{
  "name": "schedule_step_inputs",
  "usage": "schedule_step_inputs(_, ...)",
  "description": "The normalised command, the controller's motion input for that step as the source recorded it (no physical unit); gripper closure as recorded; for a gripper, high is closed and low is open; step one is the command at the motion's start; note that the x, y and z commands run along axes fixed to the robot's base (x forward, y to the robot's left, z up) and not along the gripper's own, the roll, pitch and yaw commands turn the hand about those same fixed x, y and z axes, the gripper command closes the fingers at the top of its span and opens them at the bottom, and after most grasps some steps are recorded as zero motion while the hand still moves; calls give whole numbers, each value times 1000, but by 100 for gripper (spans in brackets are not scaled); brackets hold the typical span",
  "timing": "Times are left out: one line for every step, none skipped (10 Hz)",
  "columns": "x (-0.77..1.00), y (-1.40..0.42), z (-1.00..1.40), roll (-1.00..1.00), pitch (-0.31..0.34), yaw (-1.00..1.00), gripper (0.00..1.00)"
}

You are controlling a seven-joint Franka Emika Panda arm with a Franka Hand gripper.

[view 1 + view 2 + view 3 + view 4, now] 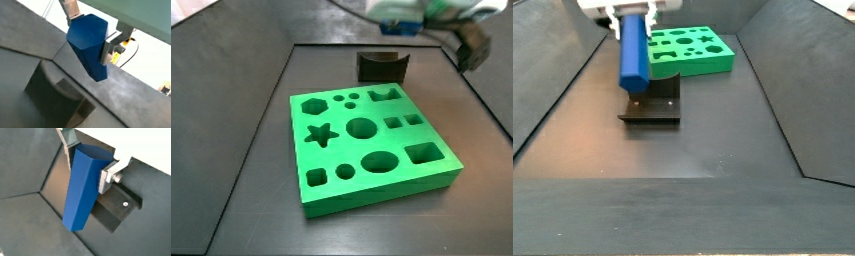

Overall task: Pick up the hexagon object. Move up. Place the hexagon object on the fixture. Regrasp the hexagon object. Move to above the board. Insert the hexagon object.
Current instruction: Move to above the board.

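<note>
1. hanging at a tilt from the gripper (90,160), the hexagon object (83,190) is clamped near its top end between the silver fingers (110,175), with most of its length free below; both wrist views show the plates pressed against opposite sides of the bar.
2. in a side view the blue bar (633,48) hangs above the fixture (652,105), its lower end near the block but, as far as i can tell, not touching it.
3. judging by its look, the bar is rigid, plain and smooth-faced, probably light for its length; flat facets give the pads a square seat, but a glossy surface held so near one end could swing or slide if bumped.
4. for a regrasp, a hold across two opposite flats nearer the middle seems safer than on the edges, since edges would let it roll.
5. the fixture (381,66) stands just behind the board (372,150), apart from it; its curved notch faces up.
6. the board's cut-outs sit close together, so the hexagonal hole needs the bar's facets aligned first.
7. sloping dark walls (567,90) close in the workspace on both sides; the long hanging end is what could catch on the board's edge during a crossing.
</note>
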Motion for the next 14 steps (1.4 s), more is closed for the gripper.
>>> schedule_step_inputs(304,-12,1000,-16,195,186,100)
schedule_step_inputs(297,-14,1000,-20,174,198,100)
schedule_step_inputs(289,-18,1000,-17,154,202,100)
schedule_step_inputs(284,-21,1000,-13,132,200,100)
schedule_step_inputs(278,-25,1000,-5,106,189,100)
schedule_step_inputs(274,-30,1000,7,91,178,100)
schedule_step_inputs(270,-33,1000,20,84,166,100)
schedule_step_inputs(264,-44,1000,51,67,136,100)
schedule_step_inputs(260,-51,1000,67,66,116,100)
schedule_step_inputs(250,-56,988,80,75,99,100)
schedule_step_inputs(190,-52,783,88,90,81,100)
schedule_step_inputs(152,-47,640,94,102,71,100)
schedule_step_inputs(125,-44,500,91,112,68,100)
schedule_step_inputs(109,-41,364,88,124,69,100)
